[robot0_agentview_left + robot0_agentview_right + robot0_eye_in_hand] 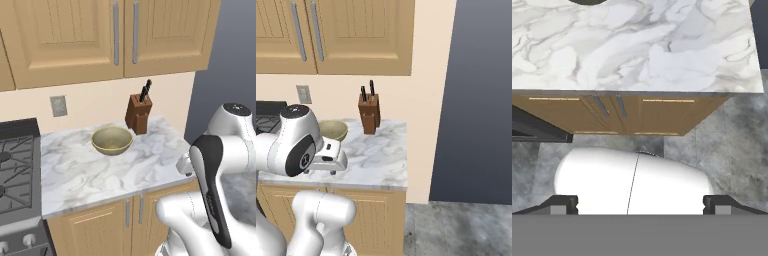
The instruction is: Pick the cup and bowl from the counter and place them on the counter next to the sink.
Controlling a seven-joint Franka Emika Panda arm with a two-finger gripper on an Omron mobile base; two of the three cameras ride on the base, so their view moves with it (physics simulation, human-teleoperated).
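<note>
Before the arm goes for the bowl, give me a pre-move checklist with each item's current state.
1. Gripper open and holding nothing: ok.
2. Bowl upright on the counter: ok.
3. Bowl apart from the knife block behind it: ok.
4. Gripper lined up over the bowl: not ok; the hand view looks down at the counter's front edge and the cabinet doors.
5. Cup located: cannot tell.
6. Sink located: cannot tell.

One bowl (112, 140) sits on the one marble counter (90, 175). One knife block (138, 114), at the bowl's 2 o'clock, holds two dark-handled knives (145, 90). One wall outlet (58, 105) and one stove (17, 165) also show.
</note>
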